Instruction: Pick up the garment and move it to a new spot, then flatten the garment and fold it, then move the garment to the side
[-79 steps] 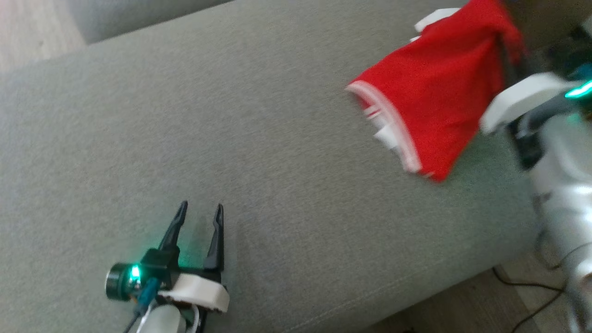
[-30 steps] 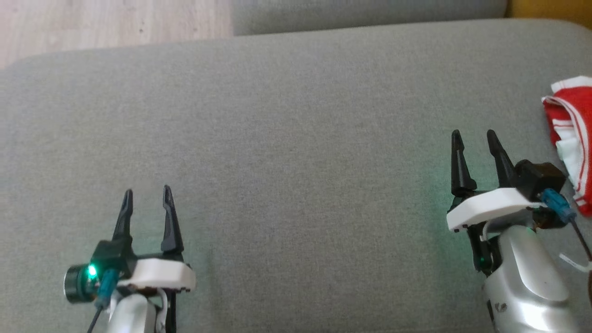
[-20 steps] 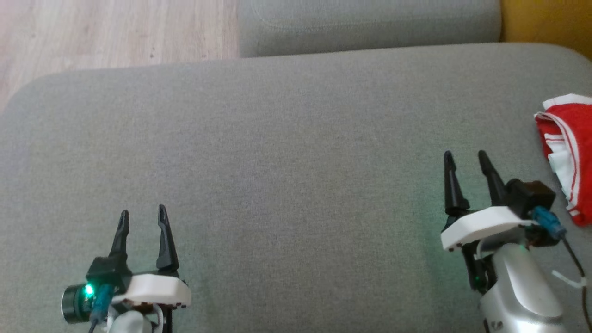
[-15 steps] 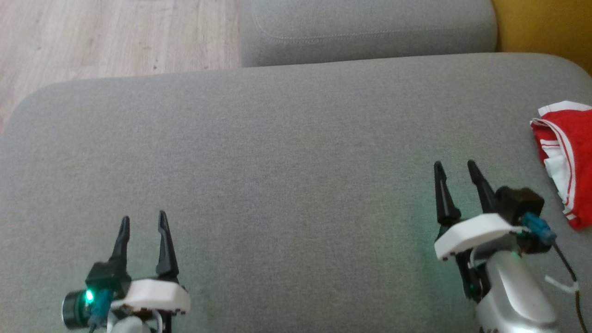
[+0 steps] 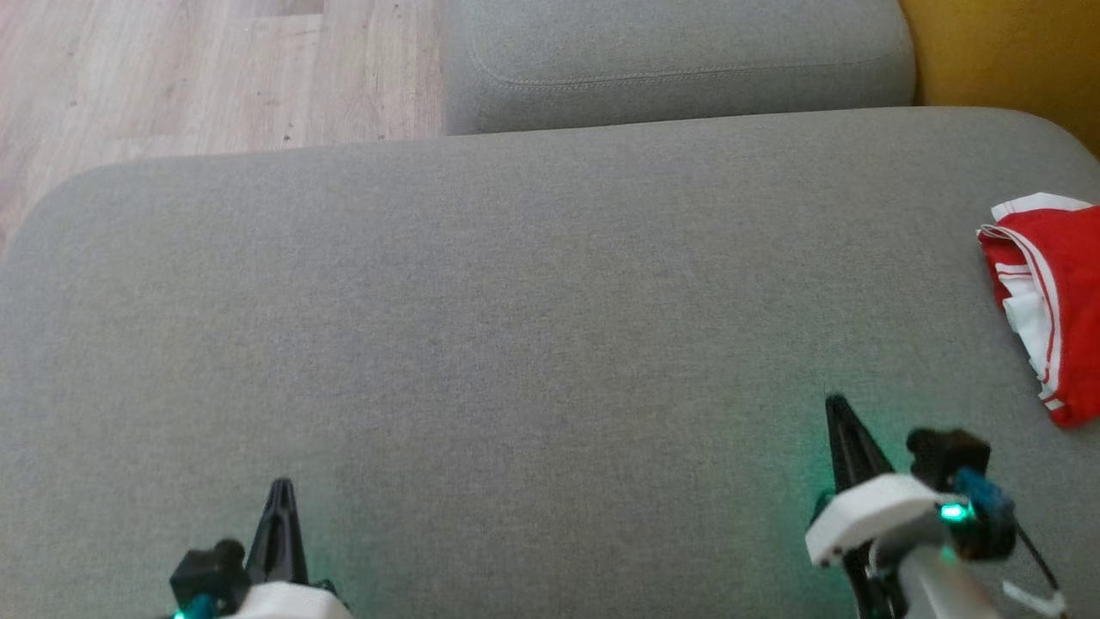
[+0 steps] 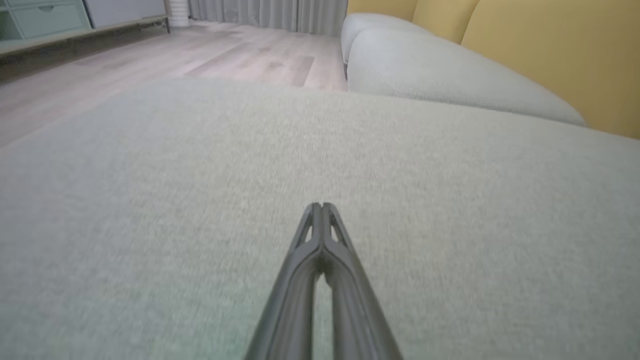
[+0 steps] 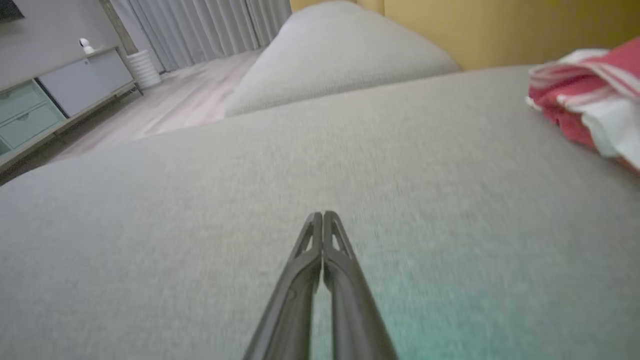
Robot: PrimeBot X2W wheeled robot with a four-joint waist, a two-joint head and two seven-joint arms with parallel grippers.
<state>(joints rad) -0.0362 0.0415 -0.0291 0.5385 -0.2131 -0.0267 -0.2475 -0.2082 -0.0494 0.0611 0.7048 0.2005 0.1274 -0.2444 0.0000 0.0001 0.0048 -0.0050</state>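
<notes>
Left tool (image 5: 279,492) sits at the lower left of the head view, its two dark fingers clenched tip to tip on nothing. The left wrist view confirms it, with the fingertips touching above bare grey fabric. Right tool (image 5: 835,404) sits at the lower right of the head view, likewise pinched closed and empty. Both hang low over a broad grey sofa cushion (image 5: 550,301).

The garment (image 5: 1053,301), red with white trim, lies in a loose bundle at the far right edge of the head view. The frame border cuts part of it off. It is well apart from the left tool and up and to the right of the right tool. In the right wrist view it shows at the upper right, its striped layers stacked unevenly.

Judging from this, the garment looks set aside, so the task seems near its end. The main risk is that the bundle is slack. Its layers could slump open and undo the fold. How close it lies to the cushion's edge cannot be told, so it might slip off. If the right tool has to tidy it, clenched fingers would push or snag the cloth rather than grip it, unless they open first.
</notes>
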